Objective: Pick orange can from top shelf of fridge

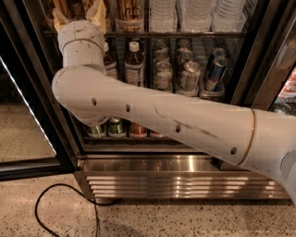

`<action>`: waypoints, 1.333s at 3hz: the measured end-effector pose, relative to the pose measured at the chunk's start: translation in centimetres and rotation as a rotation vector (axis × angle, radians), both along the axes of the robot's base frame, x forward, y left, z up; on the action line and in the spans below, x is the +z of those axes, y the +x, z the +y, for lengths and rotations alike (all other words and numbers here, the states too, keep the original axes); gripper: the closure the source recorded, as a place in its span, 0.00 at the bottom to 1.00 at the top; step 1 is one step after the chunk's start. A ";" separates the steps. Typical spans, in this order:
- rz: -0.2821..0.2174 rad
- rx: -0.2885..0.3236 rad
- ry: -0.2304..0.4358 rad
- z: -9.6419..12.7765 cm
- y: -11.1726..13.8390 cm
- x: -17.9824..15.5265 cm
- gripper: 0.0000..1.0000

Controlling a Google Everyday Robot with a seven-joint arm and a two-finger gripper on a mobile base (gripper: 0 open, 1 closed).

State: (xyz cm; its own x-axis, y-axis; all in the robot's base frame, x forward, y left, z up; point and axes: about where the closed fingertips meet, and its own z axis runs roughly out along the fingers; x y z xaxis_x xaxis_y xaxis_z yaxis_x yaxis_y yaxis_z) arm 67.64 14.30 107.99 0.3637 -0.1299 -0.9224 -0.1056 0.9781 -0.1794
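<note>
The fridge [185, 178] stands open in front of me, black-framed with a ribbed steel base. The top shelf [185, 34] is a thin dark wire rack carrying tan-brown containers [129, 11] on the left and clear cups [194, 11] on the right. I cannot pick out the orange can; my wrist covers part of that shelf. My gripper [79, 14] points up at the left end of the top shelf, its two tan fingers [98, 11] spread apart with nothing seen between them.
My white arm [175, 125] crosses the fridge front from the lower right. The middle rack holds bottles [134, 65], silver cans [189, 74] and a blue can [215, 69]. Green and red cans [116, 127] stand low. The door [27, 115] hangs open at left. A black cable [44, 208] lies on the floor.
</note>
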 end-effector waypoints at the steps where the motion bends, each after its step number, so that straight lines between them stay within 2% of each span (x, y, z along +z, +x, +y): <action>1: 0.041 -0.024 0.053 -0.8 -0.3 -0.8 0.28; 2: 0.104 -0.036 0.084 -1.5 -0.8 -1.6 0.26; 3: 0.156 -0.038 0.071 -2.1 -1.2 -1.5 0.22; 4: 0.178 -0.018 0.036 -2.3 -1.1 -0.5 0.21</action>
State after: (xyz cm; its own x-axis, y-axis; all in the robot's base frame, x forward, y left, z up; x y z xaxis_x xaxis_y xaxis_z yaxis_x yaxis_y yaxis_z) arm 66.50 11.96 107.51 0.1918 -0.1011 -0.9762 -0.1153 0.9855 -0.1247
